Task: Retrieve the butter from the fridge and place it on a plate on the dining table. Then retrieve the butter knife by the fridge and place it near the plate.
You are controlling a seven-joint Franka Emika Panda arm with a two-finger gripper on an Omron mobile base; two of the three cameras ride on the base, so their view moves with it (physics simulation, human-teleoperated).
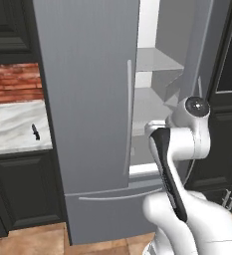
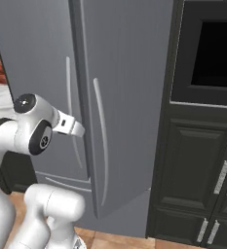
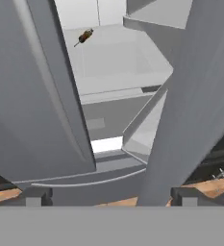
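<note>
The grey steel fridge [image 1: 87, 99] has its left door shut and its right door [image 2: 129, 97] swung partly open, showing white shelves [image 1: 152, 62]. In the hand view my gripper [image 3: 111, 197] is open, its fingertips [image 3: 36, 196] far apart with nothing held, low in front of the gap between the doors. The open door [image 3: 195, 96] stands close on the right there. The butter knife [image 1: 34, 131] lies on the marble counter left of the fridge. The butter, the plate and the dining table are out of view.
A small brown-orange item [image 3: 84, 36] lies on a low fridge shelf. Dark cabinets with a built-in oven [image 2: 207, 48] stand right of the fridge. Red brick [image 1: 15, 82] backs the marble counter [image 1: 13, 124], with a dark cabinet below.
</note>
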